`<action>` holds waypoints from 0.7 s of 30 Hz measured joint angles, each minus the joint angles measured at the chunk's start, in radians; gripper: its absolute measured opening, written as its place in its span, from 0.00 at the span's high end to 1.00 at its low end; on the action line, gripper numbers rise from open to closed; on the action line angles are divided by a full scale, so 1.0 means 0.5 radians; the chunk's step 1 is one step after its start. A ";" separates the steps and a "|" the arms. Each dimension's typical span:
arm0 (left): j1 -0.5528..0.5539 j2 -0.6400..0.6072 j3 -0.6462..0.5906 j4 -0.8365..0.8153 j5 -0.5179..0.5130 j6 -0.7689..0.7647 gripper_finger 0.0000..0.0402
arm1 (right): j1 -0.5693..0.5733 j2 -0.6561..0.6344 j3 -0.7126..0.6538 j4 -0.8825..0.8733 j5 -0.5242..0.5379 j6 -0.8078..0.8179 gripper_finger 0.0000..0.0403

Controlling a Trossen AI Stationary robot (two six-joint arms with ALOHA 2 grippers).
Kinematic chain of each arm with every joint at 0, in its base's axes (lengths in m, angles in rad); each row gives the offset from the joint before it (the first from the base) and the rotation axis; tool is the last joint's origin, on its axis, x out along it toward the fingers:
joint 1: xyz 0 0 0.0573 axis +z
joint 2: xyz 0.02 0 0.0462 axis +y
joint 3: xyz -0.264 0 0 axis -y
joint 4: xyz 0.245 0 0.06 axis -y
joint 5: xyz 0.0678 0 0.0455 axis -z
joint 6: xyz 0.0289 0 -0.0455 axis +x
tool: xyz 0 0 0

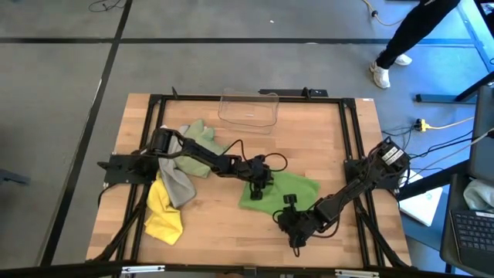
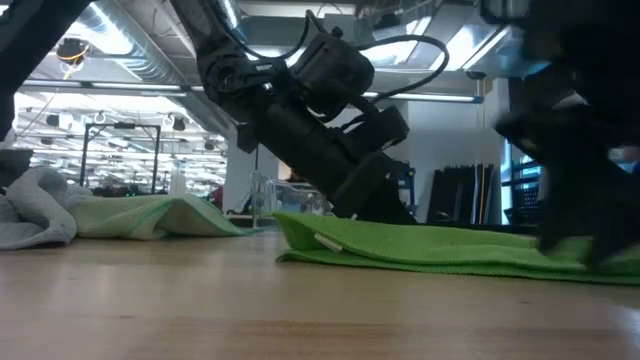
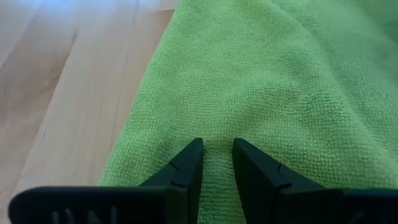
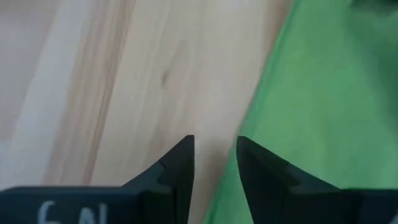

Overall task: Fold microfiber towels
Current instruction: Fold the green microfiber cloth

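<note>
The table (image 1: 324, 154) carries a clear plastic bin (image 1: 248, 110) at its far edge. Near the middle lies the bright green towel (image 1: 289, 189), seemingly doubled over once. The sage green (image 1: 199, 131), grey (image 1: 177, 184) and yellow (image 1: 164, 212) towels sit bunched by the left edge, unfolded. The left gripper (image 3: 217, 155) presses on the green towel, fingers slightly apart, gripping nothing visible. The right gripper (image 4: 214, 152), likewise slightly open and empty, hovers at the towel's near edge.

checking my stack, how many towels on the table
4: bright green towel mid-table; pale sage towel, grey towel and yellow towel heaped at the left. More may hide beneath.
</note>
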 joint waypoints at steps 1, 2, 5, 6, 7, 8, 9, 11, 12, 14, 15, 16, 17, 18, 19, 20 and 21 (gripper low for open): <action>-0.003 0.000 0.000 -0.001 0.000 -0.003 0.79 | -0.001 -0.001 0.021 -0.005 0.041 -0.033 0.70; -0.008 0.000 0.000 -0.001 -0.006 -0.002 0.79 | -0.001 -0.001 0.030 -0.019 0.077 -0.050 0.70; -0.024 0.000 0.000 0.005 -0.006 0.009 0.79 | -0.038 -0.001 0.033 -0.059 0.151 -0.069 0.70; -0.026 0.000 0.000 0.005 -0.006 0.010 0.79 | -0.066 -0.001 0.034 -0.084 0.160 -0.047 0.70; -0.029 0.000 0.000 0.006 -0.005 0.011 0.79 | -0.095 0.006 0.034 -0.108 0.161 -0.036 0.70; -0.029 0.000 0.000 0.006 -0.002 0.011 0.79 | -0.124 0.021 0.034 -0.113 0.146 -0.020 0.70; -0.029 0.000 0.000 0.008 0.001 0.011 0.79 | -0.150 0.045 0.034 -0.107 0.122 -0.012 0.70; -0.028 0.000 0.000 0.021 0.000 0.017 0.79 | -0.193 0.115 0.034 -0.038 -0.021 -0.036 0.70; -0.027 0.000 0.000 0.025 0.000 0.025 0.79 | -0.211 0.148 0.036 0.026 -0.078 -0.049 0.70; -0.027 0.000 0.000 0.026 0.000 0.053 0.79 | -0.235 0.225 0.044 0.176 -0.244 -0.059 0.70; -0.027 0.000 0.000 0.026 -0.009 0.061 0.79 | -0.239 0.259 0.050 0.238 -0.294 -0.066 0.70; -0.027 0.000 0.000 0.026 -0.030 0.063 0.79 | -0.240 0.283 0.051 0.293 -0.314 -0.074 0.70; -0.028 0.000 0.000 0.025 -0.052 0.064 0.79 | -0.238 0.297 0.051 0.318 -0.317 -0.079 0.70; -0.026 0.000 0.000 0.024 -0.073 0.064 0.79 | -0.234 0.305 0.051 0.332 -0.321 -0.080 0.70; -0.021 0.000 0.000 0.022 -0.091 0.065 0.79 | -0.226 0.307 0.051 0.337 -0.321 -0.075 0.70; -0.014 0.000 0.000 0.021 -0.106 0.065 0.79 | -0.218 0.305 0.051 0.336 -0.315 -0.066 0.70; -0.004 0.000 0.000 0.016 -0.127 0.065 0.79 | -0.209 0.298 0.049 0.333 -0.311 -0.059 0.70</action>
